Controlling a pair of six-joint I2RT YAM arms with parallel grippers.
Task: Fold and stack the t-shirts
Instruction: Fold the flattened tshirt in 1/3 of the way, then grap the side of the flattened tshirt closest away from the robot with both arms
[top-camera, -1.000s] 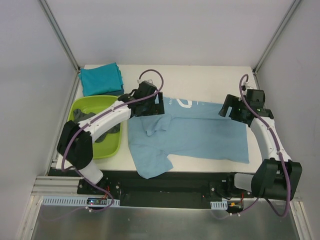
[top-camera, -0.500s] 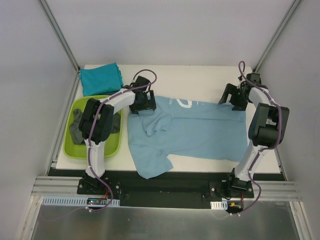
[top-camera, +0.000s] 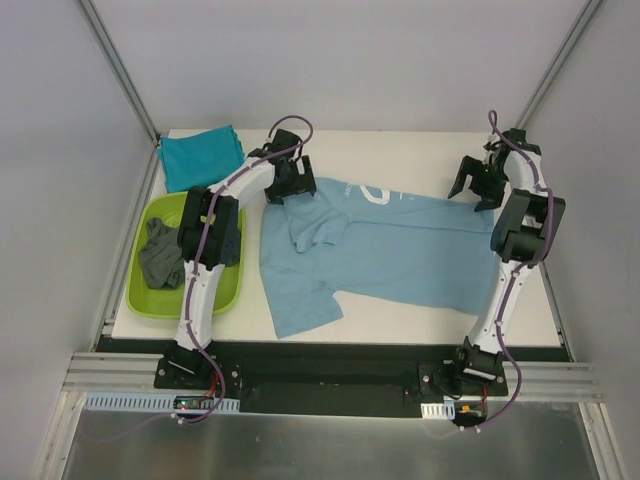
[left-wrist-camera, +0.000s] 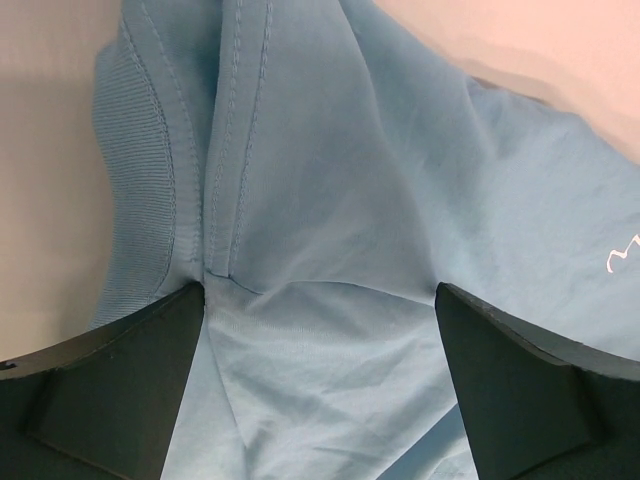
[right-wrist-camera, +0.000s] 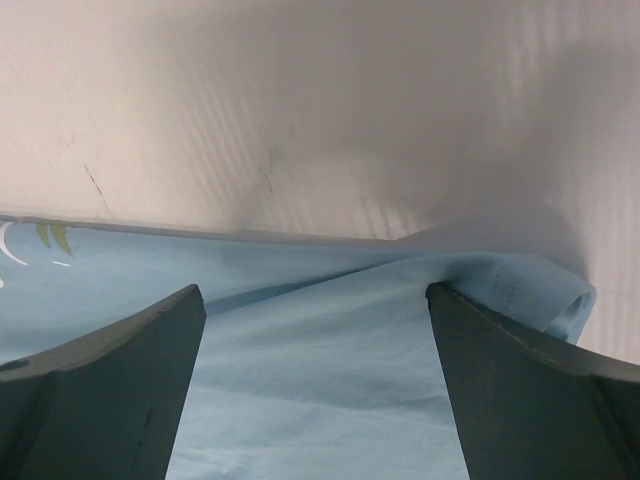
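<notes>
Light blue cotton, the t-shirt (top-camera: 400, 250) sprawls wrinkled across the middle of the white table (top-camera: 400, 150), with white lettering near its far edge and a ribbed collar bunched at the left. Over that collar the left gripper (top-camera: 290, 190) hangs with jaws spread wide, pinching nothing. The right gripper (top-camera: 473, 194) is likewise spread above the shirt's rolled far-right corner. A folded teal t-shirt (top-camera: 200, 158) sits at the far-left corner. A dark grey t-shirt (top-camera: 160, 258) lies crumpled in a glossy lime tub (top-camera: 150, 300). Pale grey walls (top-camera: 350, 60) enclose the table.

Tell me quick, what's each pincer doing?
Left pincer: open above the light blue t-shirt, holding nothing.
Right pincer: open above that shirt's edge, holding nothing.
</notes>
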